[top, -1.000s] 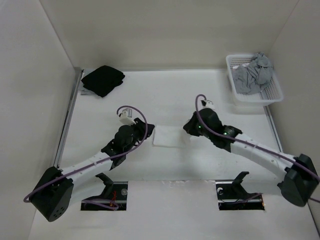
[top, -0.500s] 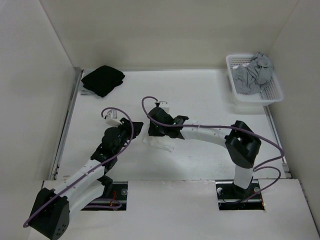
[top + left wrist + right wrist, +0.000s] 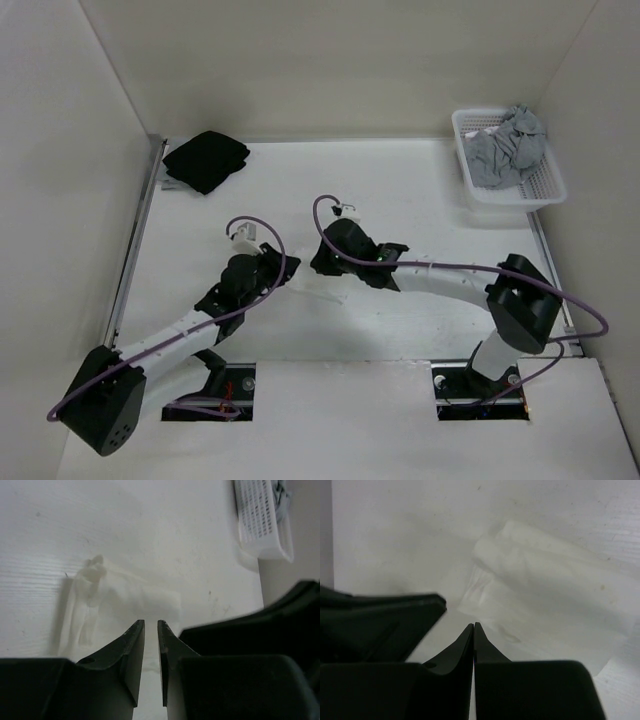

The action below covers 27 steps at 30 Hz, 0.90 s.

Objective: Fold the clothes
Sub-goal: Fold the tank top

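**White garment (image 3: pixel 545 580) lying between my two hands**

The white garment sits loosely folded and rumpled on the tabletop (image 3: pixel 420 190), about mid-table, with one of my hands on either side. My right hand (image 3: pixel 473 625) is closed tip to tip just at the garment's edge, and I see no cloth caught between the tips. My left hand (image 3: pixel 151 622) is parted by only a narrow slit and holds nothing, low beside the garment. The black bundle (image 3: pixel 205 160) lies well apart in the far left corner.
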Motion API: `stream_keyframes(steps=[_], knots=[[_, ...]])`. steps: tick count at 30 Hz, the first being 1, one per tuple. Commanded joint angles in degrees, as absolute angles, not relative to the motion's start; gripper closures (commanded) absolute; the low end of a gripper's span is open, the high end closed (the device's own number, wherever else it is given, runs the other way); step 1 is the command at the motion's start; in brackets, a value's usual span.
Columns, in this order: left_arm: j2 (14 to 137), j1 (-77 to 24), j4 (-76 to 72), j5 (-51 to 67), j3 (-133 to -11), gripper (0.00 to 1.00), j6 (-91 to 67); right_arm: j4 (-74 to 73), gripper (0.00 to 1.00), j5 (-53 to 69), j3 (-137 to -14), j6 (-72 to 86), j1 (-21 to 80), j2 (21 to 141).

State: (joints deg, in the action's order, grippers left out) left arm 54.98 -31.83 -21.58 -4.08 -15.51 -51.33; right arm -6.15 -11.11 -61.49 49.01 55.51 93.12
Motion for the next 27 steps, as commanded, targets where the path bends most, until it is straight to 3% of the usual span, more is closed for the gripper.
stream_keyframes(steps=[1,10,20,27], knots=[[56.7,-35.7,-26.7,-6.5,-17.6,0.86,-50.5,1.0,0.96,-4.9,-61.6,47.4,52.3,97.3],[61.9,-37.0,-27.9,-10.8,-15.6,0.88,-50.9,6.0,0.95,3.5,-67.6,47.2,48.9,107.1],[71.8,-35.5,-30.8,-11.2,-13.7,0.88,-51.2,12.1,0.95,4.5,-70.6,49.0,45.6,114.8],[70.9,-34.8,-30.1,-10.7,-12.0,0.88,-52.0,13.1,0.95,4.6,-73.0,50.1,43.9,117.6]])
